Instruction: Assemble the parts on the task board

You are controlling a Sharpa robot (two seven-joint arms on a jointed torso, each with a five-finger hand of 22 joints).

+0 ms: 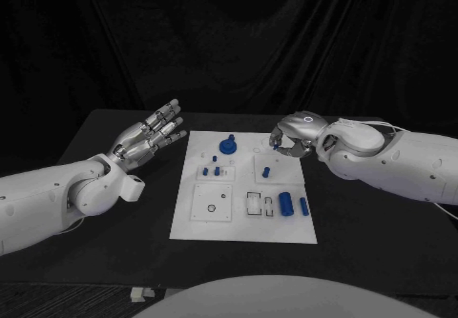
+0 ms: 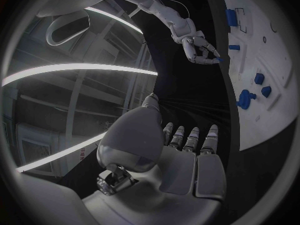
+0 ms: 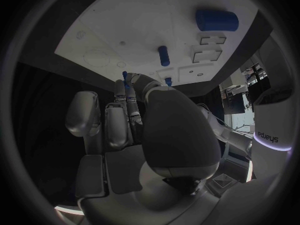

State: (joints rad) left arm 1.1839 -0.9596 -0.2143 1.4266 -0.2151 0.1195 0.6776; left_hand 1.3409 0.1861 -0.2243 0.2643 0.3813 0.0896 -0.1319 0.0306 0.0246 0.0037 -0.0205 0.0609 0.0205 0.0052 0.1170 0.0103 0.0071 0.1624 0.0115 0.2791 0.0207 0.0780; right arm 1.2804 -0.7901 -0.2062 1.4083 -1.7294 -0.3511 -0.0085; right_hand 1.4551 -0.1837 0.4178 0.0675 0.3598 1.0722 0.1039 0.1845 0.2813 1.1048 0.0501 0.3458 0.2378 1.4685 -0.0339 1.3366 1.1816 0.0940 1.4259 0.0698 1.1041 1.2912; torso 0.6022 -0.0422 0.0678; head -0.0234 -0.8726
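Pinching a small blue peg (image 2: 218, 60) in its curled fingertips, the right hand (image 1: 291, 138) hovers over the board's (image 1: 191, 225) far right corner, while the left hand (image 1: 148, 136), fingers spread and empty, hangs off the board's left edge.

**White arms, silver hands**

Both arms are clad in smooth, glossy white shells with rounded, bulbous segments and small dark screw dots along the casing. The left hand (image 1: 151, 134) is silver-grey metal, its fingers built of ridged segments with pale pads. The back of the right hand (image 1: 292, 136) is a rounded silver shell with a lit ring on top, and a thin pale cable runs along the forearm shell. In the wrist views, the palms show flat grey plates.
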